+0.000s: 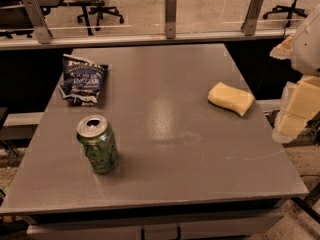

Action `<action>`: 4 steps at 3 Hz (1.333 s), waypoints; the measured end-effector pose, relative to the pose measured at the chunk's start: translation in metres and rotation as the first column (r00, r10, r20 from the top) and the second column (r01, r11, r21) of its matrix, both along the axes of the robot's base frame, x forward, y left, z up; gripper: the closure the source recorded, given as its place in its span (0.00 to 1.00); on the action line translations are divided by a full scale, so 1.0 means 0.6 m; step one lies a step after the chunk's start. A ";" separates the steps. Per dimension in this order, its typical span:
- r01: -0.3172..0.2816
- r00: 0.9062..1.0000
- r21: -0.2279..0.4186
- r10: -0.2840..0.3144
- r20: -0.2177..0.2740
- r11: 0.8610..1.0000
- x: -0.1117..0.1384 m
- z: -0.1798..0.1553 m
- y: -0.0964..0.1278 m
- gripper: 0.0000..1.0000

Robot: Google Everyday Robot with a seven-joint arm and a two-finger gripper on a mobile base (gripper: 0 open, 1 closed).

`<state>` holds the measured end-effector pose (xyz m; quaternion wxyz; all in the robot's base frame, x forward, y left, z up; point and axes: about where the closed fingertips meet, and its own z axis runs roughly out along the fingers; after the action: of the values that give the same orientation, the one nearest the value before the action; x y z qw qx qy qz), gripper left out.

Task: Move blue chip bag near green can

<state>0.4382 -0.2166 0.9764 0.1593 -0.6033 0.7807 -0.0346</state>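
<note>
camera view. worktop (200,149): grey, rectangular, fills the middle of the frame. blue chip bag (82,79): lying flat at the upper left of the worktop, near its left edge. green can (98,144): upright at lower left, below the bag and apart from it. yellow sponge (231,98): lying flat at right. claw (299,104): pale, at the right edge of the frame, off the worktop; apart or together cannot be told.

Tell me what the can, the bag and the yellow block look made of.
Green drink can: painted aluminium, going by its shiny silver top with pull-tab. Crinkled navy-blue chip bag: likely glossy plastic film, sharply creased. Yellow rectangular sponge: probably soft matte foam, with rounded edges. The gripper hangs at the view's right edge, touching none.
</note>
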 end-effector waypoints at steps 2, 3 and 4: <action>-0.026 1.000 0.003 0.026 0.003 1.000 0.013 0.011 -0.006 0.00; -0.096 0.995 0.019 0.095 0.026 0.995 0.053 0.025 0.020 0.00; -0.182 0.982 0.028 0.180 0.050 0.983 0.102 0.028 0.069 0.00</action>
<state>0.4991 -0.1751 0.9934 0.1899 -0.6681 0.7191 -0.0213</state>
